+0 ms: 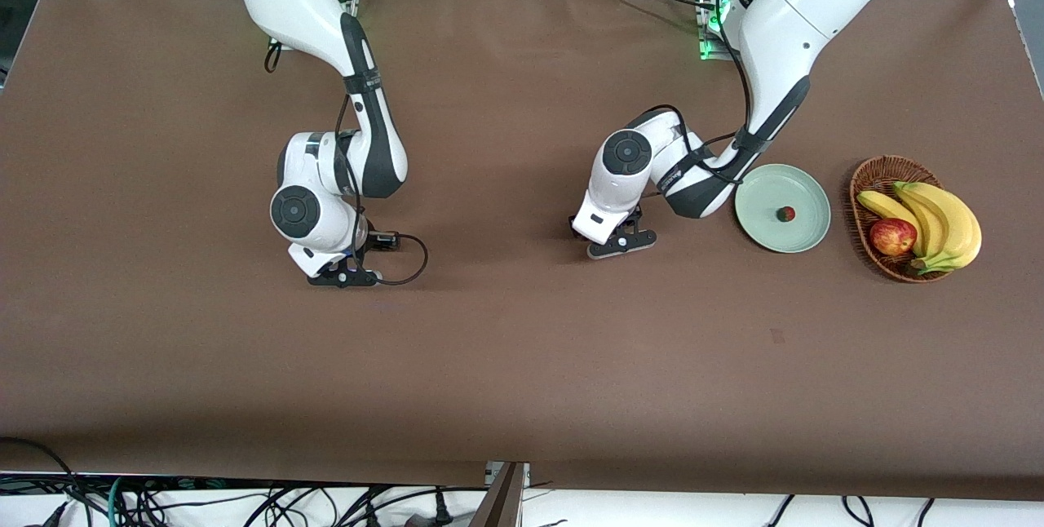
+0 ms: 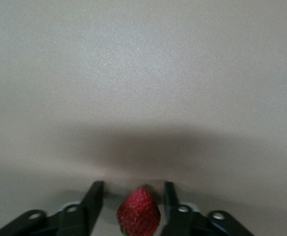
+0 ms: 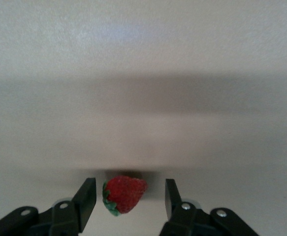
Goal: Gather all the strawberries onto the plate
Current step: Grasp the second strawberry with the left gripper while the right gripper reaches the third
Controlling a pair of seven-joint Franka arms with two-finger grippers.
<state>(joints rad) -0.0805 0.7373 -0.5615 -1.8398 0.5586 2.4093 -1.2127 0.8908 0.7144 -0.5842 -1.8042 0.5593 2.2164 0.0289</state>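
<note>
One strawberry (image 1: 785, 214) lies on the pale mint-green plate (image 1: 807, 233) near the left arm's end of the table. My left gripper (image 1: 621, 244) is low over the table's middle, beside the plate. It is open, with a second strawberry (image 2: 138, 215) on the table between its fingers (image 2: 94, 201), clear of both. My right gripper (image 1: 347, 275) is low over the table toward the right arm's end. It is open around a third strawberry (image 3: 123, 193), which lies on the table with gaps on both sides. In the front view both of these berries are hidden under the grippers.
A brown wicker basket (image 1: 874, 180) with bananas (image 1: 938, 221) and a red-yellow apple (image 1: 892, 236) stands beside the plate, at the left arm's end of the table. A black cable (image 1: 412, 262) loops from my right gripper's wrist camera back to the arm.
</note>
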